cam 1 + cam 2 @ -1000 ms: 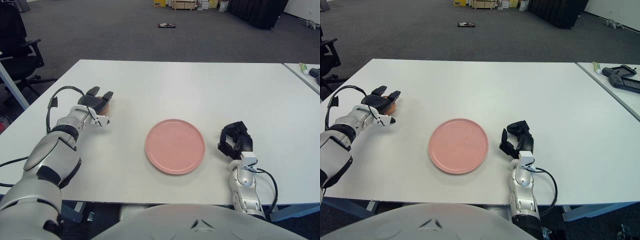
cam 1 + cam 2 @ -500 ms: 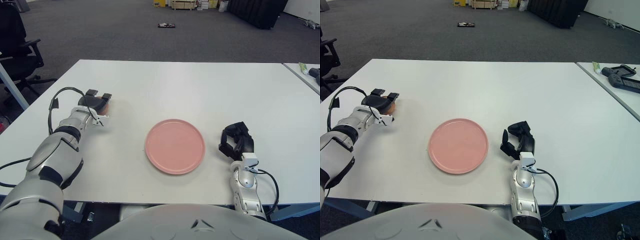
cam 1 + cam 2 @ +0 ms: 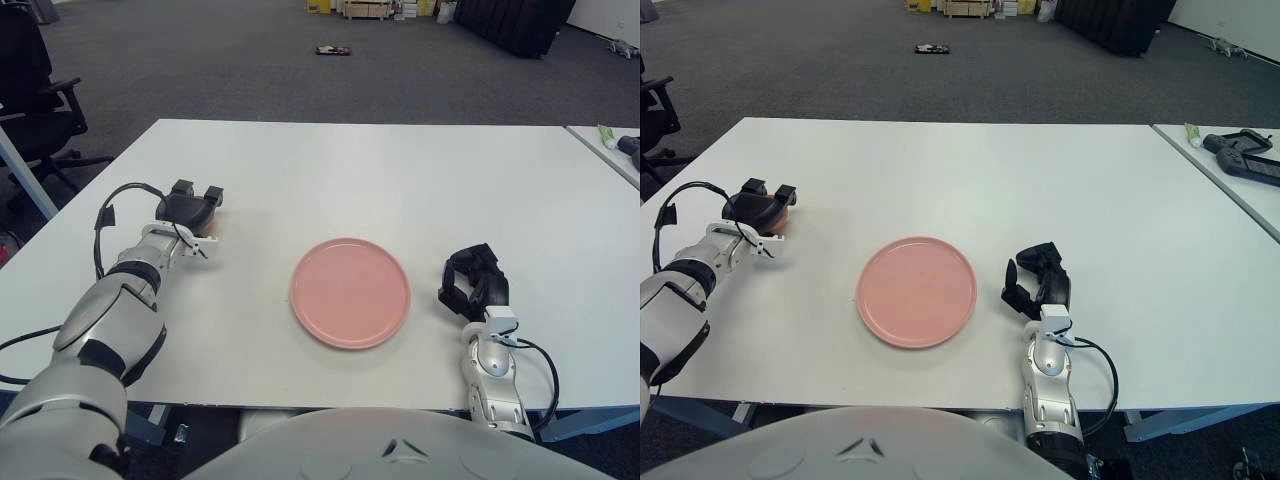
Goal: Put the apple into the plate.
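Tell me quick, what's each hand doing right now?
Left hand: closed on the apple, left of the pink plate.
Right hand: curled, holding nothing, right of the plate.

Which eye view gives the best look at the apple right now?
The right eye view, slightly: a sliver of the apple shows beside the left hand closed over it. In the left eye view the fingers hide nearly all of it.

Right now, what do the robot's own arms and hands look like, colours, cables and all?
Both arms have glossy silver-grey rounded shells with black bands at the joints. The left hand and the right hand are black three-finger units on white-and-silver wrists. A thin black cable loops in an arc beside the left forearm, and another black cable curls from the right forearm. No markings are legible.
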You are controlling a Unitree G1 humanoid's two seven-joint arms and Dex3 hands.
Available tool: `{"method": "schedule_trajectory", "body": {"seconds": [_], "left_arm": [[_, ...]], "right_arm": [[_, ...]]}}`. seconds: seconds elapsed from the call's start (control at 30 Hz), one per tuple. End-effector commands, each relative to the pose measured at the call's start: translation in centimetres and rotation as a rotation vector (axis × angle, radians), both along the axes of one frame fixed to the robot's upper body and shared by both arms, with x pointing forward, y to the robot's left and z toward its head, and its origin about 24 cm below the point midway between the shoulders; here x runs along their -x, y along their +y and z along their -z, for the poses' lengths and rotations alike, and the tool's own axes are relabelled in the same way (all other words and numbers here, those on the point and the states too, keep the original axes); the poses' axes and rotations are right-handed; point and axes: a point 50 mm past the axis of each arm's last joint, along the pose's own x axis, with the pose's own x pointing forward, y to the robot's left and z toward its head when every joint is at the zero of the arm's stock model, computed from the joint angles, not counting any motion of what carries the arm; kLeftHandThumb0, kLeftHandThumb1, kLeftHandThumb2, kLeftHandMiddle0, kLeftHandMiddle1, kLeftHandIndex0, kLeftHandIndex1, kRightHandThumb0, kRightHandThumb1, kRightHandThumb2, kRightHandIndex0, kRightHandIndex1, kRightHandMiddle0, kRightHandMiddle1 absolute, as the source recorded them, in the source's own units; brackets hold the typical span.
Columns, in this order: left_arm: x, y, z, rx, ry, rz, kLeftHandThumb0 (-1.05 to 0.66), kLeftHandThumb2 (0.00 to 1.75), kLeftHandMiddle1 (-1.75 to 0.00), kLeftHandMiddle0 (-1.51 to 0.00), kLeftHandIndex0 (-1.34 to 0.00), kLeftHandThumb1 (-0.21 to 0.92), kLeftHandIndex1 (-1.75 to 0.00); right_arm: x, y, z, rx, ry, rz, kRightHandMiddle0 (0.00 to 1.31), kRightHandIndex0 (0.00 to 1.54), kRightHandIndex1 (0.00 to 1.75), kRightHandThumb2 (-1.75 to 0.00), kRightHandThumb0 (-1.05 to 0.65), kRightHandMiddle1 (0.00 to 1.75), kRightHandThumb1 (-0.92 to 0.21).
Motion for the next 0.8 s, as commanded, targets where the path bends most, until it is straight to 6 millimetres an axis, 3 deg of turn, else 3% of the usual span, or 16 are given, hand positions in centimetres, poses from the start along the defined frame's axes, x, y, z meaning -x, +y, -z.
{"method": "schedule_trajectory", "body": {"seconds": [0.0,0.77], "left_arm": [[1.0,0.28,1.24,0.007,0.053,-0.024,0.0,1.54,-1.58,-0.79,-0.63,0.07,-1.75],[1.02,0.83,1.12,0.194,0.072,-0.157,0.0,1.61,-1.41,-0.97,-0.69,-0.04,-1.75]], "right_arm": [[-0.03,-0.22,-0.01,-0.002,0.003,0.007,0.43,0.61,1.36,-1.04,-0.41,1.75,-0.54],[-0.05,-0.36,-0.21,-0.016,-0.004,0.009,0.43,0.61,1.37,-1.04,-0.41,1.75,-0.54]]}}
